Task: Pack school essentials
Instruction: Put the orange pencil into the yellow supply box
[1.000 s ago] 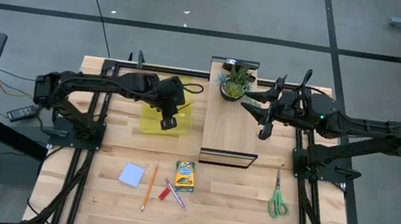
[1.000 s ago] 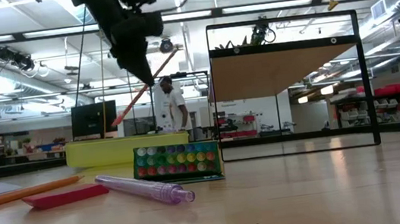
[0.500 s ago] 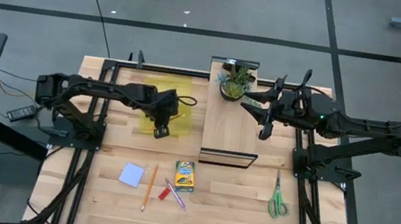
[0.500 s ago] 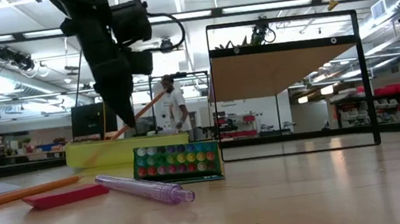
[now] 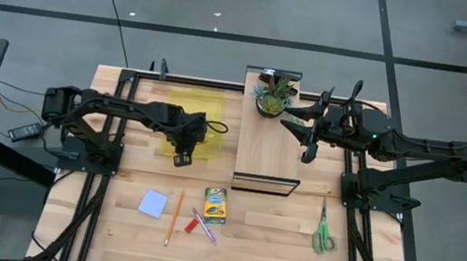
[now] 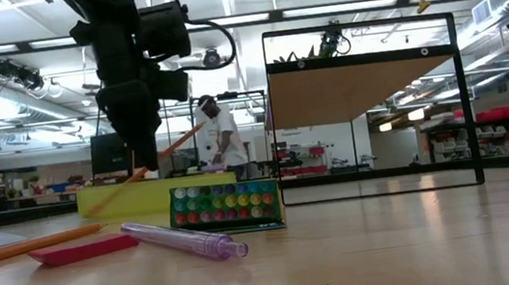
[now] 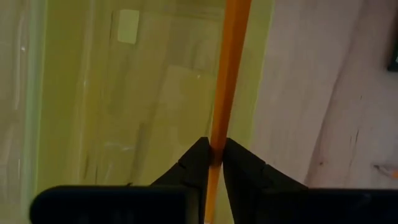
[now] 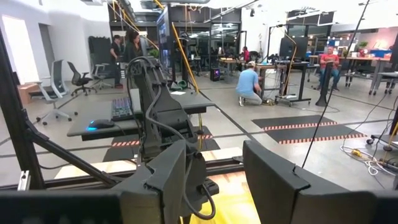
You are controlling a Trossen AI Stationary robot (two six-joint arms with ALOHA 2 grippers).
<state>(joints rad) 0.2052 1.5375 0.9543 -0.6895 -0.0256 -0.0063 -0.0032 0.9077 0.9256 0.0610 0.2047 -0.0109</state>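
Observation:
My left gripper (image 5: 181, 157) is shut on a thin orange pencil (image 7: 227, 74) over a translucent yellow tray (image 5: 184, 105) at the table's far left. The pencil slants in the low view (image 6: 181, 142). Near the front lie a pale blue notepad (image 5: 153, 203), a second orange pencil (image 5: 173, 218), the crayon box (image 5: 216, 204), a small red eraser (image 5: 192, 226) and the green-handled scissors (image 5: 323, 231). My right gripper (image 5: 308, 150) hangs open and empty over the wooden board (image 5: 270, 145). My left gripper pinches the pencil's shaft (image 7: 217, 140) between its two fingertips, the fingers pointing down from above and lying across it. The pencil is tilted: its lower end (image 6: 97, 207) dips to the tray's wall, its upper end (image 6: 202, 126) rises beyond the gripper.
A potted plant (image 5: 273, 95) stands on the board's far end. The board's black frame (image 6: 468, 97) stands upright mid-table. A purple pen (image 5: 206, 227) lies beside the red eraser. People show in the room behind the table.
My left gripper has gone down and toward the table's near-left over the yellow tray, still shut on the pencil. The pencil has come down with it, and its lower end now reaches the tray.

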